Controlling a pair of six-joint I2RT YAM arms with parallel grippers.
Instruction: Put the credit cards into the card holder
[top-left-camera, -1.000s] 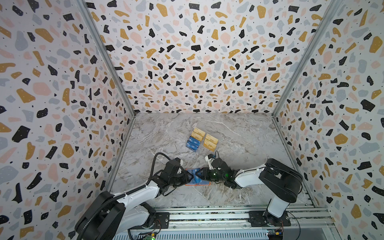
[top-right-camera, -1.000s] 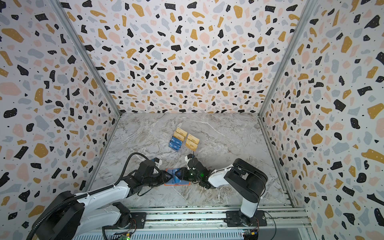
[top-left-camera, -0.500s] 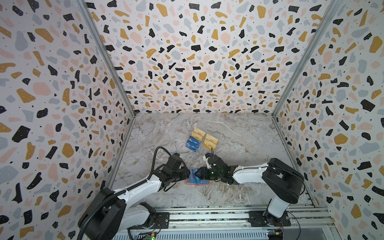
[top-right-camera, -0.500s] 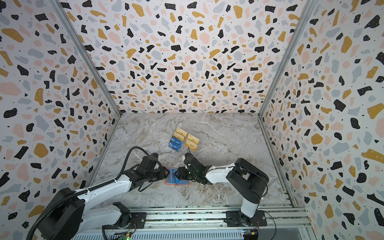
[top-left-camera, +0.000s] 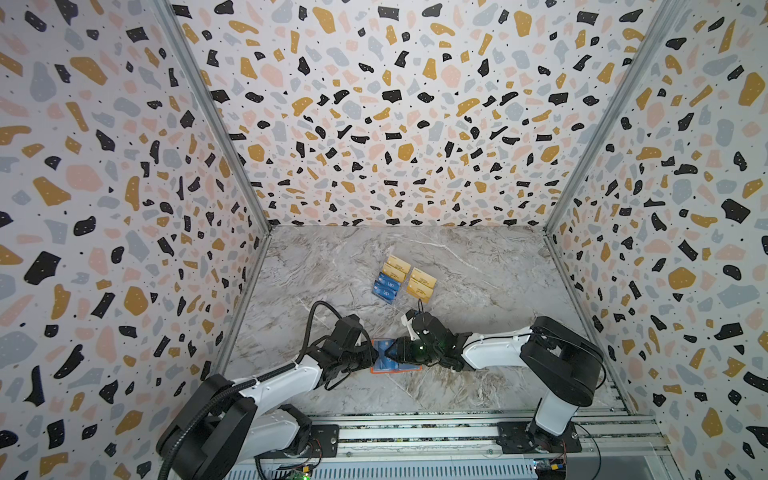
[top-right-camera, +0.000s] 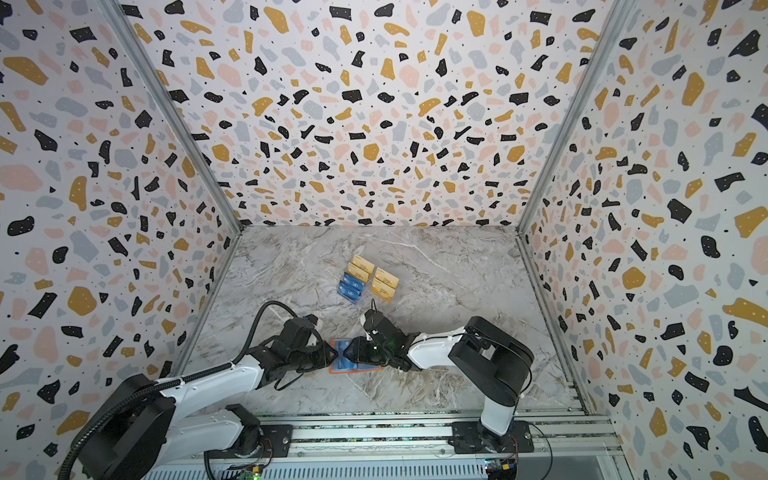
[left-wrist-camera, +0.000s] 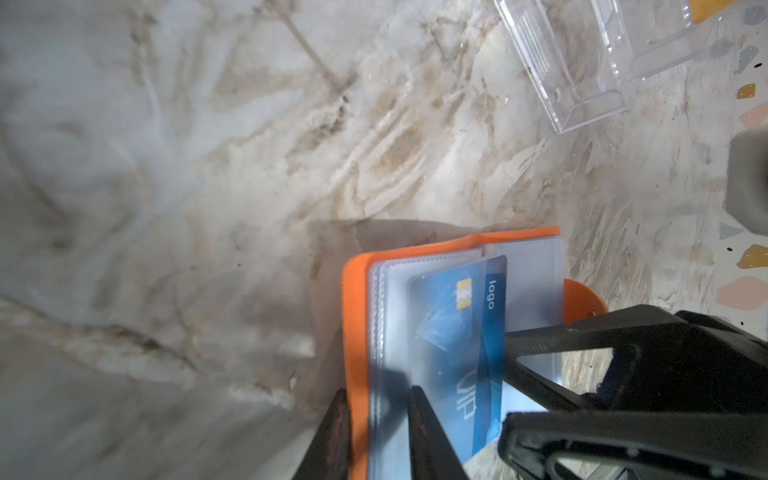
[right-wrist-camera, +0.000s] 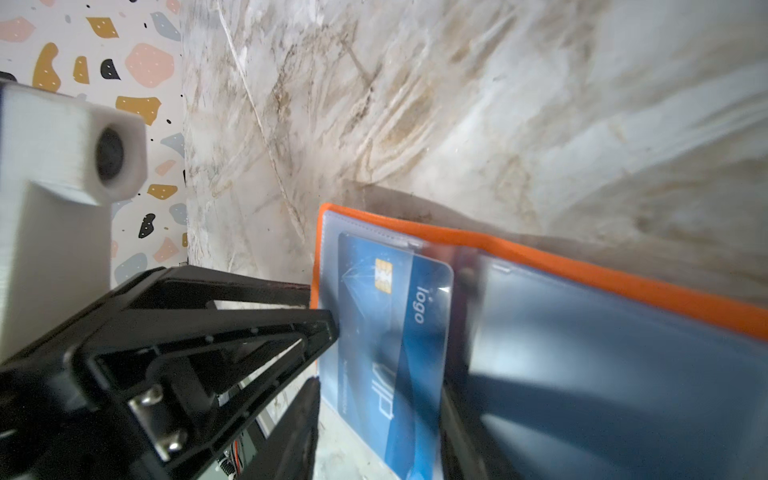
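You see card holder (top-left-camera: 388, 366) lying open on table (top-left-camera: 478, 270), near front edge. One card (left-wrist-camera: 457, 345) sits partly in sleeve. At its left, left gripper (top-left-camera: 375, 358); at its right, right gripper (top-left-camera: 390, 354). Farther back, rack (left-wrist-camera: 582, 83) with other cards (top-left-camera: 422, 284).

The walls (top-left-camera: 374, 124) carry a terrazzo pattern: a white ground strewn with black, mustard, pale pink and grey-blue chips and fine dark specks. The table (top-left-camera: 478, 266) is grey-white marble with tan and brown veins. At the near middle the card holder (left-wrist-camera: 353, 324) is bright orange, with clear, milky sleeves (left-wrist-camera: 523, 266). The card (left-wrist-camera: 453, 353) in it is blue in lighter and darker bands, with a gold chip (left-wrist-camera: 464, 294) and white "VIP" and "logo" lettering. Farther back, the gold cards (top-left-camera: 422, 283) bear small dark print and the blue cards (top-left-camera: 386, 288) white lettering. The rack (left-wrist-camera: 582, 62) is clear. The arms (top-left-camera: 282, 376) are white with black joints.
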